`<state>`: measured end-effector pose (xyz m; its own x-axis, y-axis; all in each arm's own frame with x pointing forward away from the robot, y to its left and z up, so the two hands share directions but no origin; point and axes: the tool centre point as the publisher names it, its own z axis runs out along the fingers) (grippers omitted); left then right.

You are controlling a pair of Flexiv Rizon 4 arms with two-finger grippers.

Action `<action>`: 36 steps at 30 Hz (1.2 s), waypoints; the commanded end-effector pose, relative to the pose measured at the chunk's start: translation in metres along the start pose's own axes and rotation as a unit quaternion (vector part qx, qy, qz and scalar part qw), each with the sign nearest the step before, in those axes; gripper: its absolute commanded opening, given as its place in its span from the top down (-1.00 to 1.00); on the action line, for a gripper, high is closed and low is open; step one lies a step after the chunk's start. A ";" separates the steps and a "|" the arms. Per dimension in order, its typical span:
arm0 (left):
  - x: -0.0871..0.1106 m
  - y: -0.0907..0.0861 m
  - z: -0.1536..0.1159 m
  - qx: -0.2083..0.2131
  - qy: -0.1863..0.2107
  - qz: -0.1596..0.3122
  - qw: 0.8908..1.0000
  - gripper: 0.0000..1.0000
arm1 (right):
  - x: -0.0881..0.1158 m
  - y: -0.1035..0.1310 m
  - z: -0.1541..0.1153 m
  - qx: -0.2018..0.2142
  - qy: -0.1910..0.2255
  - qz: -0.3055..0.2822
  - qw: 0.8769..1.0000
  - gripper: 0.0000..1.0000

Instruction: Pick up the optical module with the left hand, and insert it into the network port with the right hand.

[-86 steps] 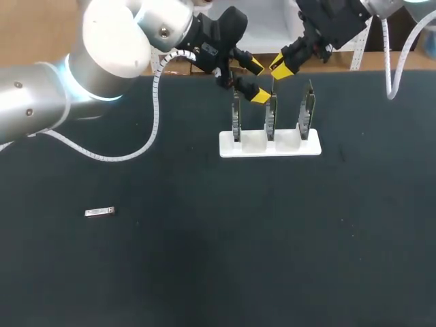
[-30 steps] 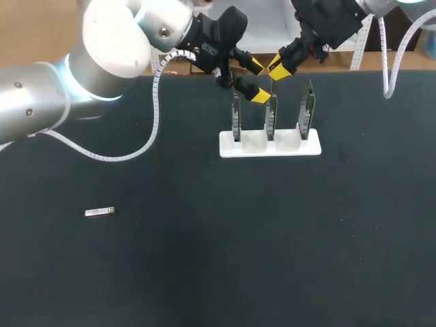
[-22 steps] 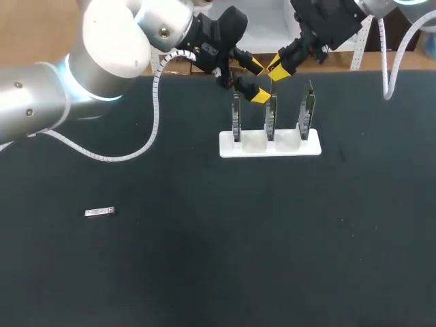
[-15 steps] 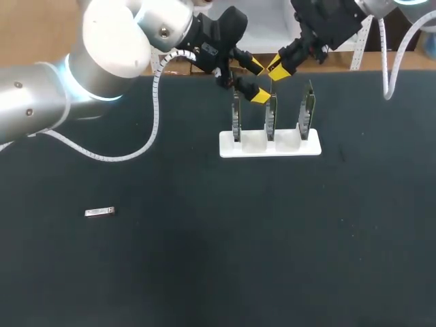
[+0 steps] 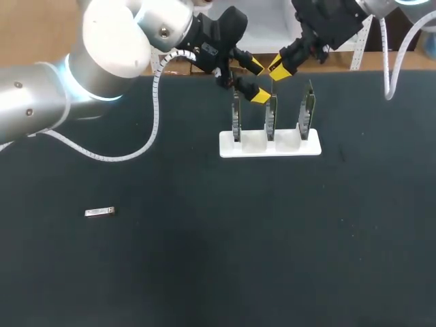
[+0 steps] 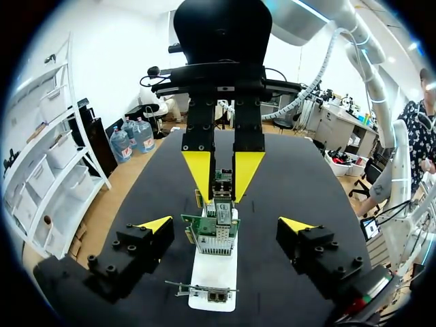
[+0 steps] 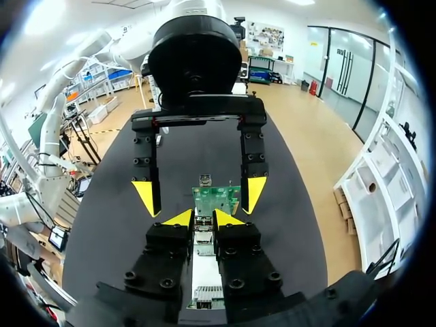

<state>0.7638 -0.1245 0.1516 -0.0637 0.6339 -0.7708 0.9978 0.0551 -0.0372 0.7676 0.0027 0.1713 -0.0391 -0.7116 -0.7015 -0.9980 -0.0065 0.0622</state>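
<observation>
- Flat black surface (image 5: pixel 204 272): matt, cloth-like cover.
- Small silver optical module (image 5: pixel 99 212): bare metal, dull sheen.
- White slotted stand (image 5: pixel 269 146): smooth, slightly glossy plastic.
- Upright green circuit boards (image 5: pixel 270 116): lacquered finish, with metal ports (image 6: pixel 216 295).
- Left arm shell (image 5: pixel 116 34): glossy white.
- Left hand (image 5: pixel 257 81): matt black with smooth yellow tips.

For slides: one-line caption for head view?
Left claw and right claw at the white rack of three boards; optical module lies alone at table's left.

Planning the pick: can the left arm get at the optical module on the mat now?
Probably yes: the optical module lies alone on bare mat, and the jaws of the left arm are open and empty, though up at the card rack.
</observation>
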 end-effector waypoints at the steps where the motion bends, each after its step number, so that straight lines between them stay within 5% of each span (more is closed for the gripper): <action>1: -0.001 0.002 0.000 0.002 0.002 0.000 1.000 -1.00 | 0.001 0.002 0.002 0.002 -0.001 0.001 1.000 1.00; 36: -0.001 0.002 0.000 0.002 0.002 0.000 1.000 -1.00 | 0.009 0.003 0.005 0.013 0.000 0.009 1.000 1.00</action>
<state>0.7638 -0.1245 0.1516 -0.0637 0.6339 -0.7708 0.9978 0.0551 -0.0372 0.7653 0.0003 0.1628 -0.0580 -0.7118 -0.7000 -0.9980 0.0240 0.0582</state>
